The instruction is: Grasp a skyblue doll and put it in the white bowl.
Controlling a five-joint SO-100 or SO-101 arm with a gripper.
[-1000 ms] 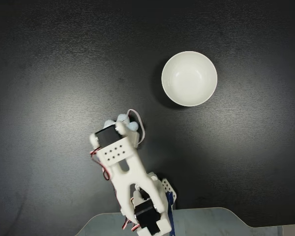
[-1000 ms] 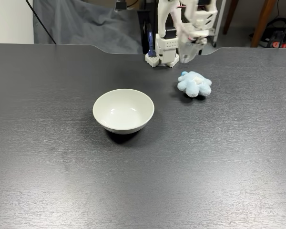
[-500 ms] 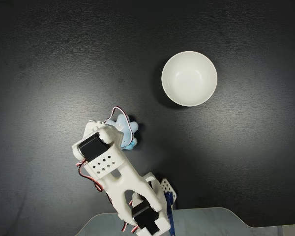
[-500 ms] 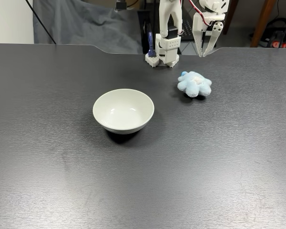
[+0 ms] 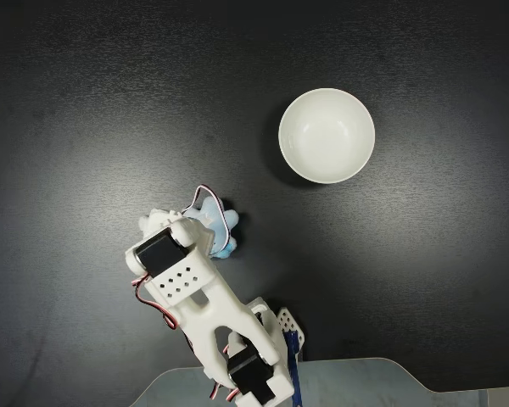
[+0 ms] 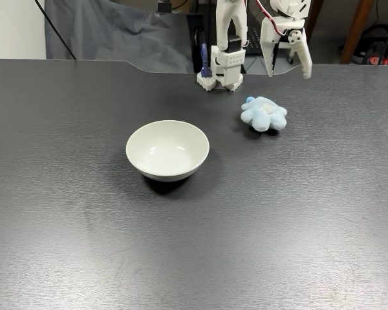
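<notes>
The gripper hangs above the skyblue doll in a fixed view, its two fingers spread wide with nothing between them; the doll sits on the black table beneath it, untouched, well apart from the white bowl. From above, in a fixed view, the arm covers much of the doll, but several pale-blue lobes show beside the wrist. The approach looks like the step in hand; to do it well, I'd say come straight down with the fingers astride the plush body rather than one lobe, sink low enough to catch the soft bulk, then close firmly, since fluff gives and can slip. The bowl stands upright and empty, glossy inside, ready to receive.
</notes>
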